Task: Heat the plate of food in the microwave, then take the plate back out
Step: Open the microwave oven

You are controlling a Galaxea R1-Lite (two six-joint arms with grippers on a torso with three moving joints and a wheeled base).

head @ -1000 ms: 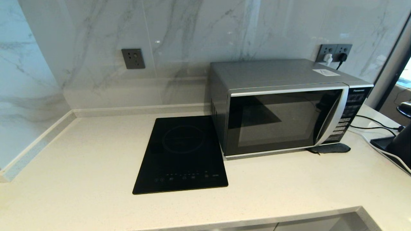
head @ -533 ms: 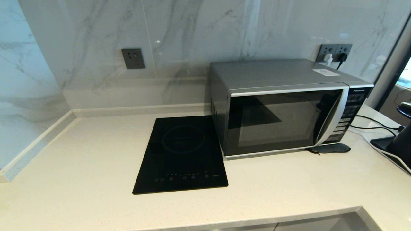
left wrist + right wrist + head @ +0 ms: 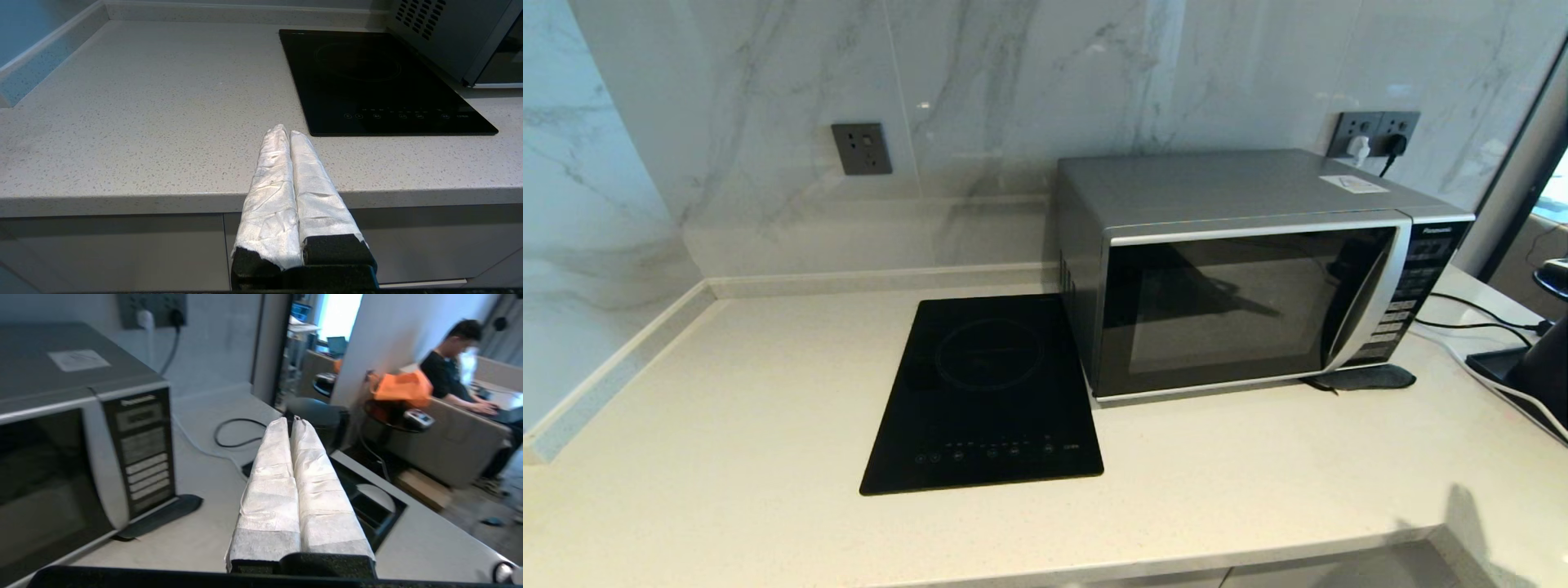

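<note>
The silver-grey microwave (image 3: 1241, 269) stands at the back right of the counter with its dark glass door closed. The plate of food is out of view in every frame. My left gripper (image 3: 288, 131) hangs shut in front of the counter's front edge, left of the cooktop, with nothing between its white-wrapped fingers (image 3: 269, 179). My right gripper (image 3: 292, 421) hovers shut and empty over the counter, to the right of the microwave's button panel (image 3: 141, 449). Neither gripper shows in the head view.
A flat black induction cooktop (image 3: 984, 396) lies left of the microwave. A dark pad (image 3: 1364, 377) sits at the microwave's right front corner. Cables (image 3: 1470, 314) and a black appliance (image 3: 1543, 367) crowd the right end. A person (image 3: 453, 375) sits in the room beyond.
The reflection in the microwave door has shifted, and a shadow has appeared on the counter's front right corner. Microwave and cooktop have not moved.
</note>
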